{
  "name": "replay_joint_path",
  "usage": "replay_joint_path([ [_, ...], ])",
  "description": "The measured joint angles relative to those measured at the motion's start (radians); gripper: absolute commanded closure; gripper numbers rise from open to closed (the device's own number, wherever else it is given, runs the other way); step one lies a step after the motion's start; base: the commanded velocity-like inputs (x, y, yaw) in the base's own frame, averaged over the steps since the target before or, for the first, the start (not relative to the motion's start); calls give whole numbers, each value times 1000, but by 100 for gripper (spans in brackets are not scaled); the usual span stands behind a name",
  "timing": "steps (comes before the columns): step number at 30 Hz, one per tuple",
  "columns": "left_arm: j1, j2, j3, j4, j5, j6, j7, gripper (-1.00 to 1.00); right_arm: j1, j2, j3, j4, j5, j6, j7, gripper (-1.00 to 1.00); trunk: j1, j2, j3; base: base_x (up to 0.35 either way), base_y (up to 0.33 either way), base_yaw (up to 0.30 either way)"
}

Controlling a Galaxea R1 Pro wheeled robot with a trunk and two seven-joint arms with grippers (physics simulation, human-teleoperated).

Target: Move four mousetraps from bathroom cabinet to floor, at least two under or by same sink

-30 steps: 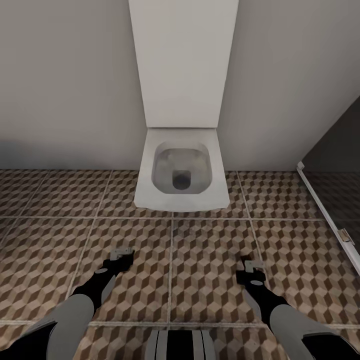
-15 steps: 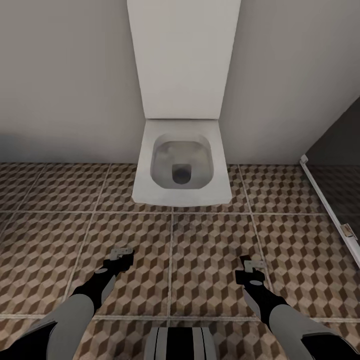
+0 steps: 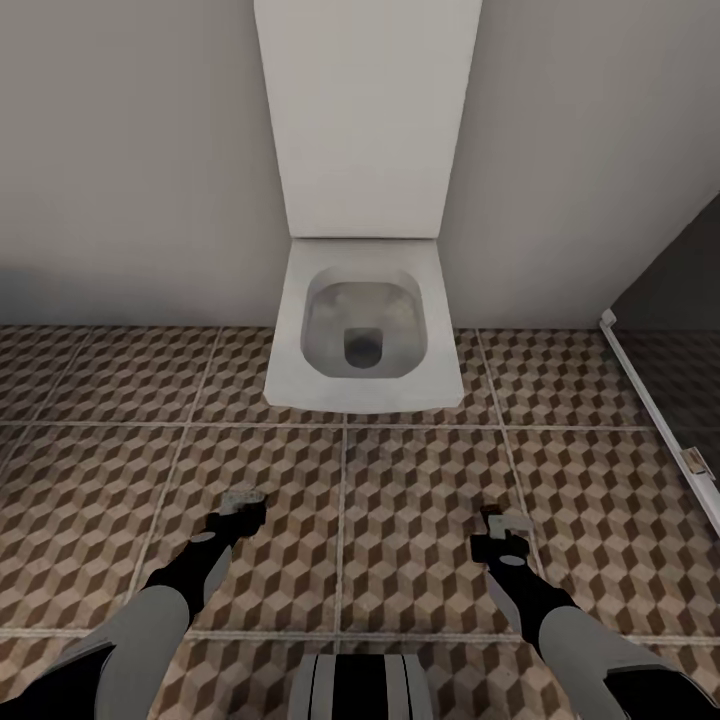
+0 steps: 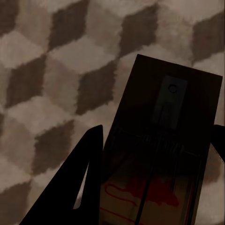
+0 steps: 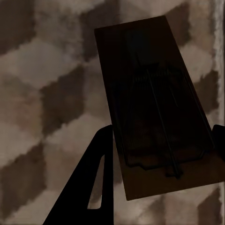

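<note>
Left gripper [image 3: 243, 499]: clamped on one mousetrap [image 4: 159, 159], held over the bathroom floor [image 3: 420, 500]. Right gripper [image 3: 503, 526]: clamped on a second mousetrap [image 5: 154, 117], likewise above the tiles. Toilet [image 3: 362, 330]: ahead, against the wall.

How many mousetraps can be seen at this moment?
2. One mousetrap sits in the left pincer, the other mousetrap in the right pincer, both above the bathroom floor before the toilet. More may be elsewhere.
</note>
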Motion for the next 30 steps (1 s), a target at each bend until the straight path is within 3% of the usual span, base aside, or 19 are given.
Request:
replay_joint_path([
  [11,-4,-5,-23,-77,-2,6,0,100,-50,3,0,-19,-6,27,0,100,0,0,0,0,0,0],
  [21,-3,-1,-31,-6,-3,-9,-4,100,-69,7,-1,-14,-6,15,4,100,0,0,0,0,0,0],
  [30,-3,-4,-36,-10,-5,-11,-4,100,-70,8,4,-14,-3,16,13,100,0,0,0,0,0,0],
])
